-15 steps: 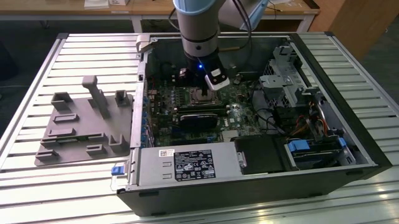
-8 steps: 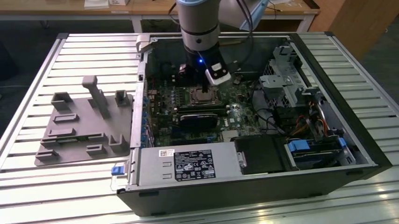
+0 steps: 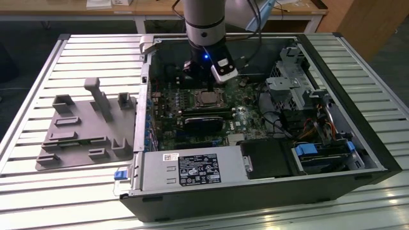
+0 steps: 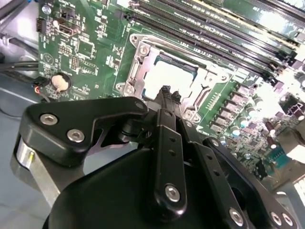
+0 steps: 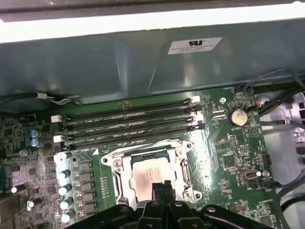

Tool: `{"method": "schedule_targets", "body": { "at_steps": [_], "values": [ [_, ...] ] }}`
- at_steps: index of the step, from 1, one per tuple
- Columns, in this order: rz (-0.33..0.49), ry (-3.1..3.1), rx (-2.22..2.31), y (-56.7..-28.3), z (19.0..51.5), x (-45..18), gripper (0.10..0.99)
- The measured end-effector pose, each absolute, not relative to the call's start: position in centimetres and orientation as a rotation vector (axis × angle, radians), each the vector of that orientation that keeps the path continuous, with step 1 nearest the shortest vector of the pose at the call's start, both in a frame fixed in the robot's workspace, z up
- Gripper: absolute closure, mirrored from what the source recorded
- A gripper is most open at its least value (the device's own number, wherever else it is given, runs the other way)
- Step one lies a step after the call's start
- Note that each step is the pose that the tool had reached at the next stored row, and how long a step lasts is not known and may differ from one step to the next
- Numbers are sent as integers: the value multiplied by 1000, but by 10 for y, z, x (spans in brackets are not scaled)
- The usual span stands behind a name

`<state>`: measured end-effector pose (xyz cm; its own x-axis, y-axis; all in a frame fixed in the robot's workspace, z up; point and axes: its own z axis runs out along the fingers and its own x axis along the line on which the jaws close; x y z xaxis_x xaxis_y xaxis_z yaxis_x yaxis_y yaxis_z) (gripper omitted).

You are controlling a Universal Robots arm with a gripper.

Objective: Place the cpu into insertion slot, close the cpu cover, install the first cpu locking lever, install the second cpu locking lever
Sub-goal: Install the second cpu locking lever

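Already cpu (image 5: 148,174) under closed cpu cover (image 5: 117,168), gripper (image 5: 163,190) above.

A white label (image 5: 194,46) sits on the grey case wall in the first wrist view, at 12 o'clock from the cpu (image 5: 151,175); its print is too small to read. A black label (image 3: 198,169) on the power supply (image 3: 160,173) shows only unreadable marks.

Robotics laboratory or workshop: an opened computer case (image 3: 255,120) lies on a slatted aluminium counter (image 3: 76,57) beside a grey fixture tray (image 3: 86,132); wooden workbenches (image 3: 153,9) (at the rear) stand behind the arm (image 3: 204,24).
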<state>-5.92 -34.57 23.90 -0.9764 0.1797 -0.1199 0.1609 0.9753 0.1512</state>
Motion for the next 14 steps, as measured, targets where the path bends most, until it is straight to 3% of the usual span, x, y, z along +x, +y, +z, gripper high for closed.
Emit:
{"method": "schedule_targets", "body": {
  "at_steps": [6, 14],
  "values": [
    [143, 2990, 256, -346, 241, -59, 980],
    [111, 2990, 255, -343, 241, -58, 980]
  ]
}}
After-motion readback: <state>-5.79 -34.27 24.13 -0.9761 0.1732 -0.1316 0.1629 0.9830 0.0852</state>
